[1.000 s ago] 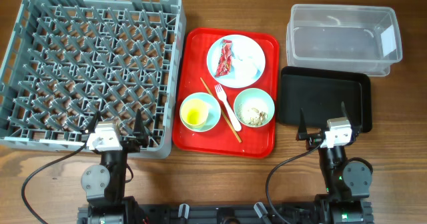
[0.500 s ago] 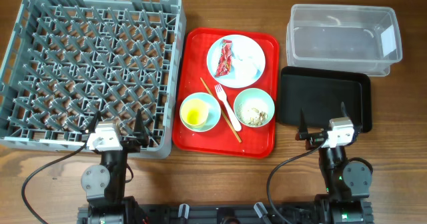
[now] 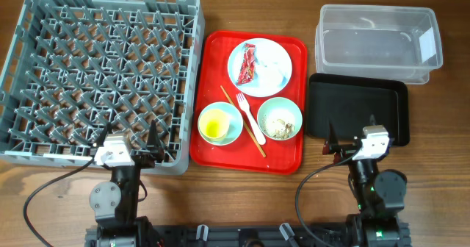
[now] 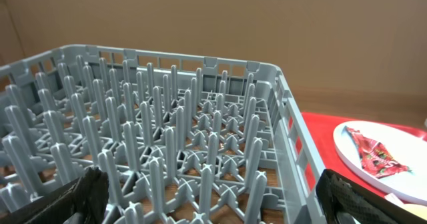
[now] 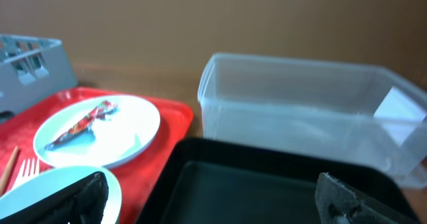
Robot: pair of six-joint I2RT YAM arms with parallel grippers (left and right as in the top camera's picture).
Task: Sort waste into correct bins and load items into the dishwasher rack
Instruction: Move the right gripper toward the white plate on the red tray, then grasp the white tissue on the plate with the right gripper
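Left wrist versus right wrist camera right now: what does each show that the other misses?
Only left wrist: the peg lattice inside the large grey plastic rack, nothing loaded where visible. Only right wrist: the clear rectangular plastic tub, the shallow black rectangular tray before it, the rim of a pale blue-green bowl, tines of the white plastic fork. Both: the white round plate carrying the red snack wrapper on the red serving tray, plus the rack, though right wrist catches only its corner.
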